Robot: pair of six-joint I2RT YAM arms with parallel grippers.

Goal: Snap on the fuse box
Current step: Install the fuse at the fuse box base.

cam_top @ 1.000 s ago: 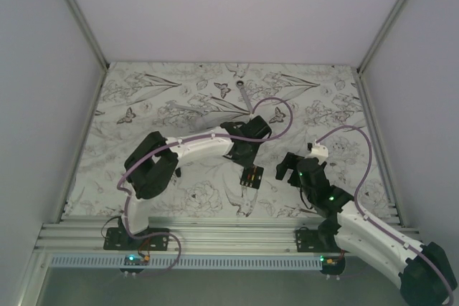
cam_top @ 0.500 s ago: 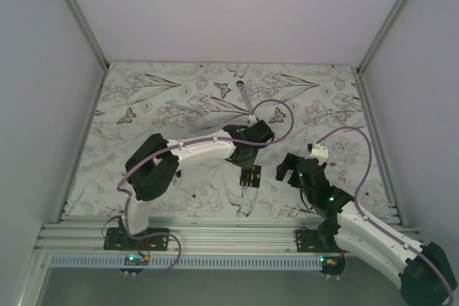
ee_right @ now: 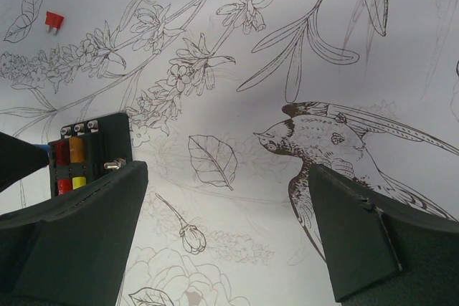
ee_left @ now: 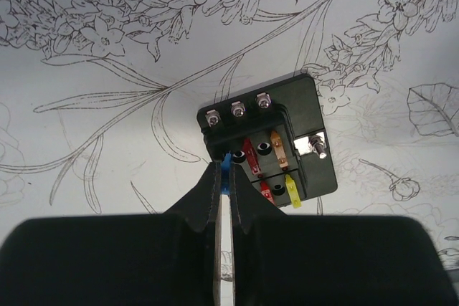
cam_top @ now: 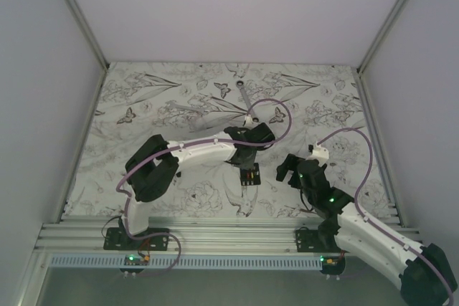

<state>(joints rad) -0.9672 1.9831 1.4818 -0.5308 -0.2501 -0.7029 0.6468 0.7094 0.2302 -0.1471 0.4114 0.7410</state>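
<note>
Fuse box (ee_left: 295, 115) matt plastic; screws (ee_left: 236, 110) shiny metal; blue fuse (ee_left: 226, 165) plastic.

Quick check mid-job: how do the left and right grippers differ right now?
The left gripper has its fingers shut, pinching a blue fuse; the right gripper has its fingers wide open and holds nothing. The left gripper is at the edge of the fuse box, tips at the fuse slots; the right gripper hangs beside the box, over the printed table cover. Both face down toward the table.
</note>
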